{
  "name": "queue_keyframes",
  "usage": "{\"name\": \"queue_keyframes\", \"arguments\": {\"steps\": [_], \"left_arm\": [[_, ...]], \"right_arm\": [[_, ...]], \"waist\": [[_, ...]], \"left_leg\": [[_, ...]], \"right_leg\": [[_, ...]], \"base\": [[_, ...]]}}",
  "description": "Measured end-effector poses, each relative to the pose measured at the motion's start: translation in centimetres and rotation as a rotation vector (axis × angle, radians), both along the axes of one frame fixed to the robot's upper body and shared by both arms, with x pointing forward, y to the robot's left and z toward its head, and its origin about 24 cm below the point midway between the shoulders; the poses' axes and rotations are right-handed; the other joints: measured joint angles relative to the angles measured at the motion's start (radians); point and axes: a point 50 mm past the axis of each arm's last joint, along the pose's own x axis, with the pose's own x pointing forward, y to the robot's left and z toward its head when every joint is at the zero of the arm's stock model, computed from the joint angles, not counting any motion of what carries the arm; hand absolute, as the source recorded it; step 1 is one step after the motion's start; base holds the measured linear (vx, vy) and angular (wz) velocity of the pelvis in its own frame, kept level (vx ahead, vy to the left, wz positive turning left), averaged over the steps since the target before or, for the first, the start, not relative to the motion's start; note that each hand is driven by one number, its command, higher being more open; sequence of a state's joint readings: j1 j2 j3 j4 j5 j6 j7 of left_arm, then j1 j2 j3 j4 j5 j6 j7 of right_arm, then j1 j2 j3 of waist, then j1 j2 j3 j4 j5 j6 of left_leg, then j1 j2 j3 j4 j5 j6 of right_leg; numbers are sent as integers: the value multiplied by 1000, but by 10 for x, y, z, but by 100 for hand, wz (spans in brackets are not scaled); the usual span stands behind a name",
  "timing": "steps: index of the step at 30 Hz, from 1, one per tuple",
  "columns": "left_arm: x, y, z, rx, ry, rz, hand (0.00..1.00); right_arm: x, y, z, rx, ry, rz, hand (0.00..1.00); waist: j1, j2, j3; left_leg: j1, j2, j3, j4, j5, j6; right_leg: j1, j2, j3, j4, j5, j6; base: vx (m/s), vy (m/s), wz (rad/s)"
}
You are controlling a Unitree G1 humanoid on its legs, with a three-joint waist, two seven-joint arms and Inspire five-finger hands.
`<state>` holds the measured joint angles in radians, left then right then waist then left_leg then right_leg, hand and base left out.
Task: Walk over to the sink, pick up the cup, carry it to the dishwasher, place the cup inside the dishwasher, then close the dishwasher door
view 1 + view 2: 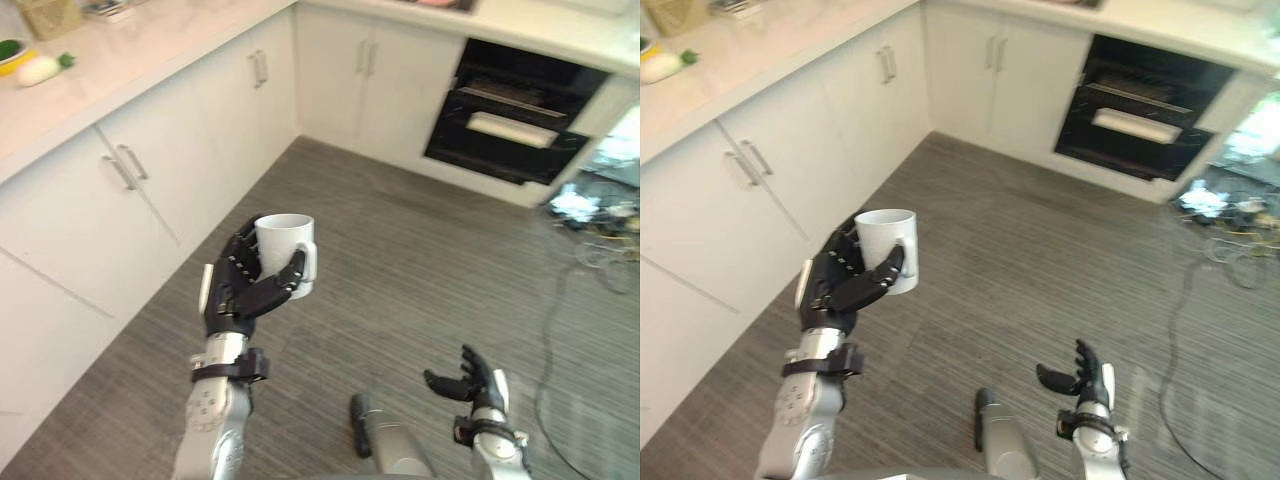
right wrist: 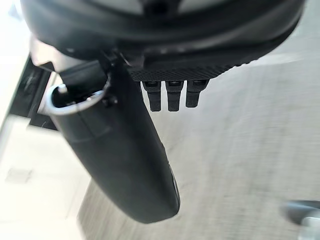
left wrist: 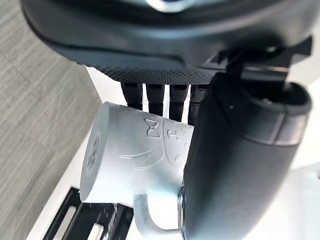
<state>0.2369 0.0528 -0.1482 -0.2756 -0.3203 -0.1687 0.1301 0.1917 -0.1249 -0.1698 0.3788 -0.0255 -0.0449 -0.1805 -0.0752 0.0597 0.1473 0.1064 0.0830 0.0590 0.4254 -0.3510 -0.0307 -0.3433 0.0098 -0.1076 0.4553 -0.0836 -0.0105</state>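
Kitchen floor (image 1: 420, 270) beside white cabinets (image 1: 150, 190): left hand (image 1: 235, 288) curls fingers and thumb around the white cup (image 1: 283, 240), held upright for carrying, probably toward the dark dishwasher (image 1: 510, 120); right hand (image 1: 470, 378) loosely open, empty.

Head eye views share the floor (image 1: 420, 250) from above; each wrist view looks closely along its robot hand (image 3: 240, 165).

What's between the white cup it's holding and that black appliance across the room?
Only bare grey floor, seen in the left eye view, separates the cup from the black appliance.
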Motion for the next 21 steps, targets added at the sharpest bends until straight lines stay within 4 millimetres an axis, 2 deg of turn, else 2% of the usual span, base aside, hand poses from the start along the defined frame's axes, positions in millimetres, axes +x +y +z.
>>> {"name": "queue_keyframes", "arguments": {"steps": [1, 2, 3, 4, 5, 6, 7, 8, 10, 11, 12, 13, 14, 15, 16, 17, 18, 19, 20, 21], "left_arm": [[-1, -5, -3, -7, 14, -17, 30], [-1, -6, -3, -9, 15, -21, 30], [-2, -8, -3, -16, 14, -33, 30], [-3, -9, -2, -23, 9, -35, 30], [-3, -11, 2, -31, -6, -41, 30], [-3, -11, 5, -34, -24, -46, 30], [-3, -11, 7, -35, -32, -49, 30], [-3, -11, 7, -41, -34, -49, 30], [-2, -10, 6, -40, -34, -48, 30], [-2, -10, 6, -42, -33, -46, 30], [-2, -10, 7, -40, -38, -43, 30], [-2, -9, 6, -37, -34, -37, 30], [-1, -4, 6, -30, -32, -15, 30], [0, -1, 7, -27, -35, 3, 30], [-1, 1, 5, -24, -25, 11, 30], [-1, 1, 4, -21, -22, 13, 30], [-1, 5, 4, 7, -19, 6, 30], [-1, 8, 2, 44, -8, -2, 30], [-1, 9, 0, 54, 2, -2, 30], [-2, 10, -4, 58, 24, 6, 30]], "right_arm": [[1, 2, 12, -14, -54, 14, 90], [1, 2, 14, -17, -64, 17, 90], [0, 5, 25, -32, -114, 31, 90], [1, 6, 29, -36, -139, 32, 90], [4, 9, 36, -35, -185, 24, 90], [9, 12, 42, -30, -223, 17, 90], [10, 13, 43, -29, -235, 15, 90], [13, 13, 43, -30, -239, 17, 90], [16, 10, 37, -28, -215, 6, 90], [17, 6, 32, -36, -188, 2, 90], [15, 3, 28, -42, -163, 0, 90], [14, 4, 21, -34, -128, 3, 90], [13, 8, 13, -16, -89, 8, 90], [11, 9, 11, -10, -75, 9, 90], [9, 9, 9, -8, -66, 5, 90], [8, 10, 9, -6, -64, 4, 90], [10, 12, 9, 3, -70, 5, 90], [13, 17, 9, 20, -78, 5, 90], [15, 19, 10, 25, -83, 7, 90], [19, 23, 11, 29, -92, 23, 90]], "waist": [[-11, 15, 9], [-9, 14, 9], [13, 11, 9], [22, 14, 8], [37, 12, 9], [52, 4, 12], [60, 1, 13], [67, -5, 16], [76, -17, 24], [86, -18, 24], [91, -14, 22], [94, -19, 14], [79, -41, 13], [79, -45, 13], [81, -48, 10], [82, -55, 9], [82, -79, 10], [66, -100, 7], [61, -102, 7], [59, -100, 6]], "left_leg": [[-90, 52, 5, 289, 91, -28], [-112, 63, 10, 353, 136, -25], [-194, 117, 44, 556, 257, -16], [-233, 148, 70, 636, 248, -10], [-311, 192, 101, 734, 202, 5], [-380, 212, 131, 752, 149, 20], [-411, 215, 145, 732, 124, 22], [-464, 205, 158, 638, 82, 19], [-511, 135, 154, 389, 76, 3], [-525, 76, 107, 169, 128, -20], [-522, 47, 66, 20, 236, -32], [-505, 20, 67, 22, 337, 11], [-525, -3, 77, 87, 268, 51], [-552, -3, 84, 182, 199, 72], [-547, -2, 100, 228, 144, 81], [-533, -4, 114, 240, 115, 86], [-480, -22, 145, 227, 77, 98], [-406, -42, 163, 185, 59, 107], [-361, -48, 171, 157, 52, 110], [-256, -48, 198, 76, 48, 111]], "right_leg": [[89, 15, -46, -7, -10, -11], [109, 17, -49, -17, -17, -15], [195, 26, -44, -65, -38, -25], [237, 32, -40, -96, -43, -26], [316, 39, -29, -160, -44, -28], [387, 34, -3, -225, -57, -25], [418, 26, 6, -251, -66, -18], [466, 5, 8, -284, -76, -6], [527, -54, 16, -304, -115, 25], [555, -93, 29, -308, -148, 51], [576, -106, 49, -320, -184, 67], [602, -130, 92, -336, -207, 72], [603, -154, 141, -318, -200, 67], [586, -164, 177, -265, -199, 75], [570, -169, 205, -196, -202, 82], [544, -176, 218, -123, -202, 97], [459, -201, 233, 95, -173, 231], [373, -211, 237, 305, -157, 282], [335, -207, 225, 386, -161, 275], [263, -199, 182, 487, -185, 222]], "base": [[689, -113, 57], [556, -84, 48], [441, -56, 4], [561, -40, -3], [549, 1, -11], [545, 23, -12], [496, 81, -14], [470, 161, -9], [457, 229, -10], [451, 318, -25], [461, 332, -36], [597, 455, -21], [623, 452, -13], [629, 448, -12], [428, 270, -25], [425, 247, -42], [528, 268, -38], [638, 261, -36], [648, 194, -42], [627, 154, -71]]}}
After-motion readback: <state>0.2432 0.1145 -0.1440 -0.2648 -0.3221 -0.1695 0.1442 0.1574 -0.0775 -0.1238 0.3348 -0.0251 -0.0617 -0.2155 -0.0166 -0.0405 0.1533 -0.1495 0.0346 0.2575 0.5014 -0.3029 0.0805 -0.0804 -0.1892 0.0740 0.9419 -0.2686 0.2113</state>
